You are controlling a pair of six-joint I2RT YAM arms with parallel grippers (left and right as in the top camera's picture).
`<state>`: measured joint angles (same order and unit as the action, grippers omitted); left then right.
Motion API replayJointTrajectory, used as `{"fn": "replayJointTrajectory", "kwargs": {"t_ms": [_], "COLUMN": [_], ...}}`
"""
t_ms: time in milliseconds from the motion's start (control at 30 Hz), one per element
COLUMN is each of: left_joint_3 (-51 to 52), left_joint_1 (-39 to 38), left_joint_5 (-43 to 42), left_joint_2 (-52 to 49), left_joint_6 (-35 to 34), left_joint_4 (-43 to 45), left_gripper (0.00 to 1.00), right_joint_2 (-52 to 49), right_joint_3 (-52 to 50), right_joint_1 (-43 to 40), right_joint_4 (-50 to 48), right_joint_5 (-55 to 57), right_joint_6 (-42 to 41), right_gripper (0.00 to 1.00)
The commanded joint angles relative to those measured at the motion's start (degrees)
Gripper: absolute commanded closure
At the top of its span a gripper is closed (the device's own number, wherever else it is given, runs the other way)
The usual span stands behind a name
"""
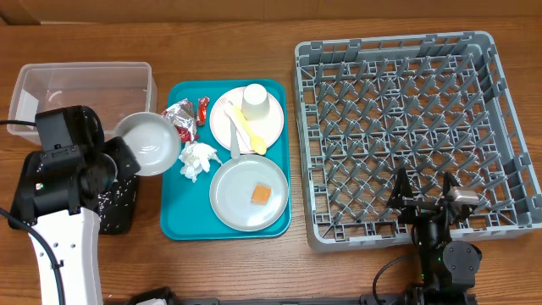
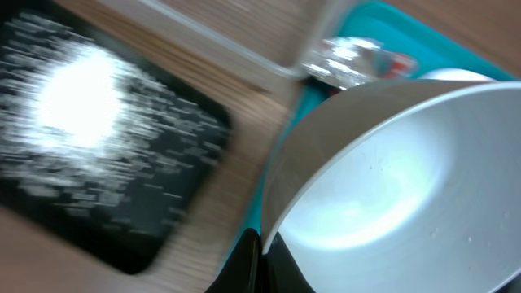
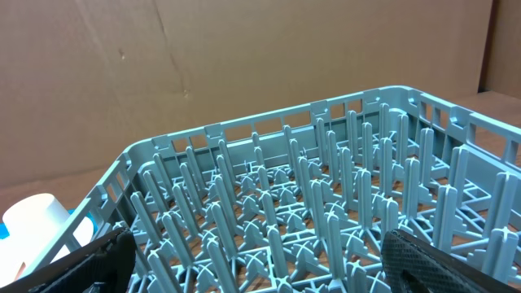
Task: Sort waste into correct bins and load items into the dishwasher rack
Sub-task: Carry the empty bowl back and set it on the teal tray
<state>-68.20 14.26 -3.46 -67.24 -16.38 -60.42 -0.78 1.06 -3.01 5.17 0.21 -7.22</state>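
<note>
Overhead, left fingers: I've got them clamped on the bowl rim.
Right fingers: spread wide, empty, by the rack.

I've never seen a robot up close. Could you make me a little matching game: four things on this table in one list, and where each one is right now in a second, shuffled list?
Things:
1. small grey-white bowl
2. white cup
3. small orange food cube
4. crumpled white napkin

Places:
A. on the light grey plate
B. straight on the teal plastic tray
C. held in the left jaws
D. on the pale pink plate

Pairs: 1-C, 2-D, 3-A, 4-B.
</note>
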Motion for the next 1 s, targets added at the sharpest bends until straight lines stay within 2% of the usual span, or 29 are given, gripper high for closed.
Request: {"fn": "replayJointTrajectory", "kwargs": {"t_ms": [0,167,300,433,633,967], "left_joint_3": [-1.07,-1.07,-1.05,-0.98,1.29,11.06], "left_joint_1": [-0.07,-0.37,-3.3,-7.8,-10.54,-10.56], "left_joint_5": [-15.19,-19.08,-18.53,-13.29,-0.44,-1.05], "left_joint_2": [0.61,0.68,0.66,0.61,0.07,-4.79], "left_joint_6": [-1.84,-1.31,-0.09,-0.61,-7.8,-9.01], "left_joint_4": [-0.66,-3.76,-6.03,-7.89,-8.63,-4.07], "left_gripper": [0.96,0.96,0.96,0.96,0.96,0.96], "right_joint_2": [0.61,0.61,0.61,0.61,0.61,0.61], "right_joint_3": [-0.61,-0.61,-0.61,-0.61,-0.61,-0.61], "right_joint_1": [-0.28,-0.28,-0.28,-0.28,-0.28,-0.28], "right_joint_4": [-0.42,-0.42,-0.42,-0.42,-0.42,-0.42], "right_joint_5": [-0.35,-0.35,-0.35,-0.35,-0.35,-0.35], "right_joint_6": [0.42,0.42,0.42,0.42,0.42,0.42], "right_gripper": [0.0,0.0,0.0,0.0,0.0,0.0]}}
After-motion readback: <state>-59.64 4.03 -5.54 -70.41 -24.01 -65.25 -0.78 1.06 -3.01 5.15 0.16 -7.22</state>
